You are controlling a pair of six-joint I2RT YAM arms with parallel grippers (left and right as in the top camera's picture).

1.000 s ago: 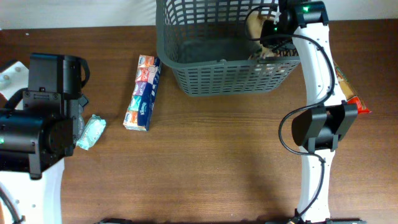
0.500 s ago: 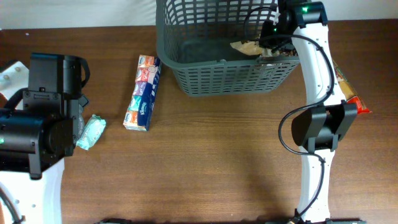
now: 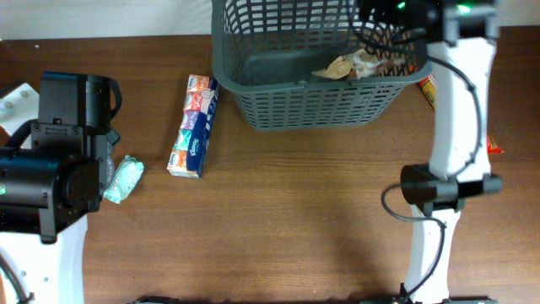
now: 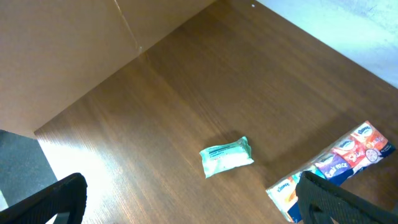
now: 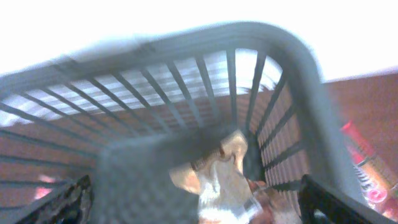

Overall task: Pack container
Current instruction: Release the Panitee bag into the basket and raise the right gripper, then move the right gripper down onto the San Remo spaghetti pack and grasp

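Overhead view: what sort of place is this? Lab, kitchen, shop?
Most likely a robot lab bench, not a home or shop. A bare wood-grain table has a left arm and a right arm mounted at it, and a tissue pack and wipes packet lie staged beside a grey basket.

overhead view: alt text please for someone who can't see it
A dark grey lattice basket at the table's far edge holds a crumpled tan packet, with the right arm reaching over its right corner. Left of it on the wooden table lie a tissue multipack and a small teal packet, near the left arm.
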